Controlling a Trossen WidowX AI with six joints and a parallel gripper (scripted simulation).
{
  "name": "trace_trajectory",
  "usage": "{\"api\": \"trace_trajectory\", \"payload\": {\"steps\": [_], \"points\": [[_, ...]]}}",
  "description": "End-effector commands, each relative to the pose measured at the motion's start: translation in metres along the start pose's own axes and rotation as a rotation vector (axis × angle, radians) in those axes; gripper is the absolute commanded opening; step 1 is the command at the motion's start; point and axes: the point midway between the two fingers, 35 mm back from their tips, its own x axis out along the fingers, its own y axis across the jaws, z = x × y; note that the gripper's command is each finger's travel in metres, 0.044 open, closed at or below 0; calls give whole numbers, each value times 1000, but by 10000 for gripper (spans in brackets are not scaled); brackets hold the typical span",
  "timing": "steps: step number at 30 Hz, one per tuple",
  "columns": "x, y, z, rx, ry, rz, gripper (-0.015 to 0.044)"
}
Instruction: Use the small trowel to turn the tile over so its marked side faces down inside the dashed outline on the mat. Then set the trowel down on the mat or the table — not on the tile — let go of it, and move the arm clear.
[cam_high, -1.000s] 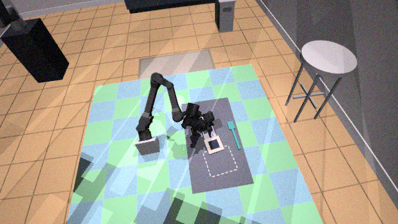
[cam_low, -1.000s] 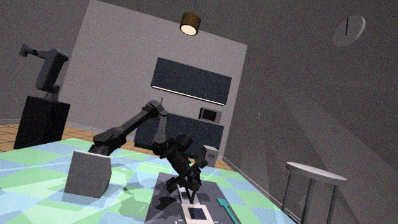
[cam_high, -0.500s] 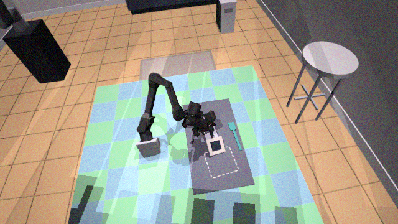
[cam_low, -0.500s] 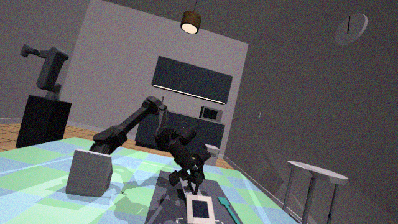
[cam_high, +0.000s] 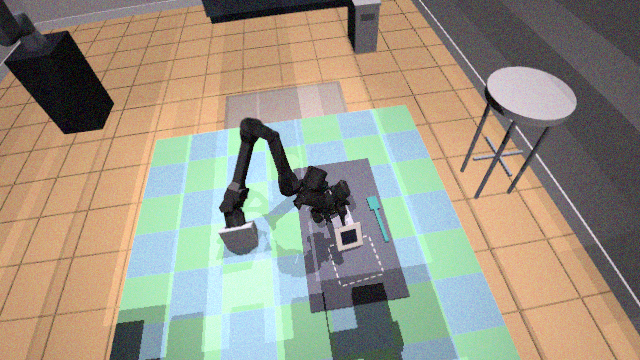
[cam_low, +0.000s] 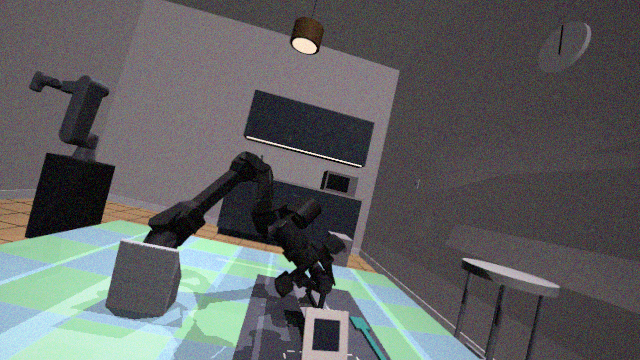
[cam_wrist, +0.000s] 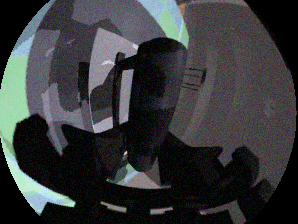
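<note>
My gripper (cam_high: 333, 218) (cam_low: 318, 287) is shut on the trowel, whose dark handle (cam_wrist: 157, 85) fills the middle of the wrist view. Its pale blade (cam_high: 350, 217) shows partly behind the tile. The tile (cam_high: 338, 240) (cam_low: 309, 332), pale with a dark square mark (cam_high: 349, 236) (cam_low: 326, 335), is tilted up, marked side toward the exterior camera. It overlaps the upper part of the dashed outline (cam_high: 344, 285) in the top view. In the wrist view a pale flat surface lies beside the handle; I cannot tell how much is blade or tile. The blade's contact with the tile is hidden.
A teal flat-headed tool (cam_high: 381, 225) (cam_low: 367, 332) lies on the right side of the grey mat (cam_high: 350, 175) (cam_low: 247, 340). The arm's base (cam_high: 240, 240) (cam_low: 143, 280) stands left of the mat. A round stool (cam_high: 531, 95) (cam_low: 510, 275) is farther right.
</note>
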Motion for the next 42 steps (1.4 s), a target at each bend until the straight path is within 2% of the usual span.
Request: {"api": "trace_trajectory", "payload": {"steps": [1,19,34,42], "points": [[-3,-6,-11,-5,3,-11,0],[-1,-4,-42,-6,3,-11,0],[-20,-24,15,-4,3,-10,0],[-21,-25,18,-4,3,-10,0]]}}
